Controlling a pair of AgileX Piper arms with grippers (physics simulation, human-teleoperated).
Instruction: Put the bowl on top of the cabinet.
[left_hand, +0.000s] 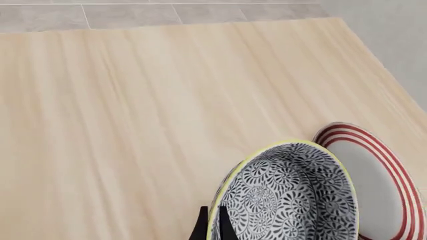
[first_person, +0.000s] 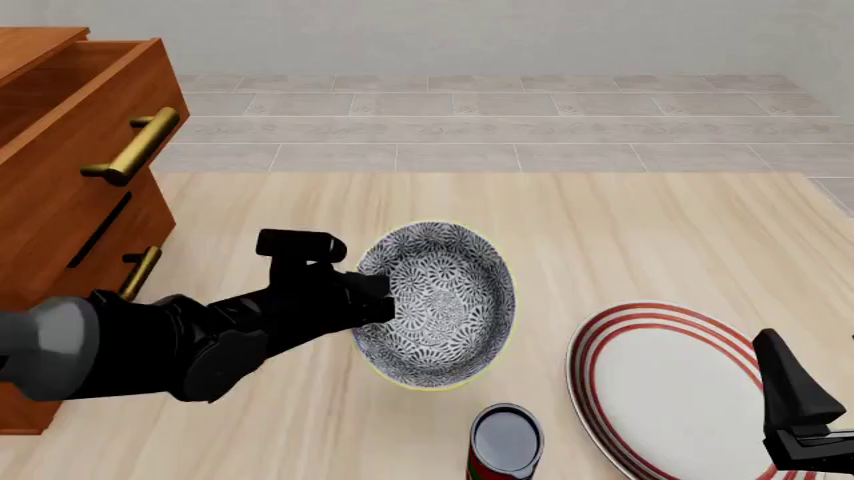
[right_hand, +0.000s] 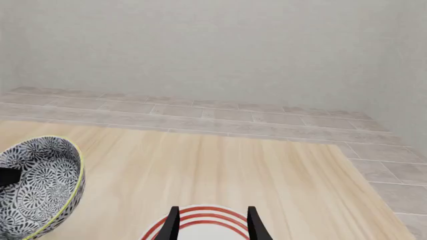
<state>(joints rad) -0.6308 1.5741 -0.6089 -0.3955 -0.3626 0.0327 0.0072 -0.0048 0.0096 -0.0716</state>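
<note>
The table (first_person: 641, 215), pale wood, filled most of the front view, with tiled floor beyond it. At its left edge stood the cabinet (first_person: 60, 190), reddish-brown with brass bar handles; its top was only partly in the picture at the upper left corner, and the upper drawer appeared to be pulled out a little.

The plate (first_person: 667, 385), white with red rings, lay flat on the table at the right. The bowl (first_person: 447, 300), patterned black and white with a yellowish rim, was held tilted above the table between the cabinet and the plate, its inside turned toward the camera. A small dark can (first_person: 506, 442) stood near the front edge, just below the bowl in that view.

The left gripper (first_person: 376, 290) was clamped on the bowl's rim: the left wrist view showed one dark finger on either side of the wall. The right gripper (right_hand: 211, 222) hovered over the plate with its fingers spread and nothing between them.

By my reckoning the task was about half done: the bowl was grasped and lifted, but it remained well apart from the cabinet. Carrying it leftward and upward, levelling it and setting it on the top surface were left.
</note>
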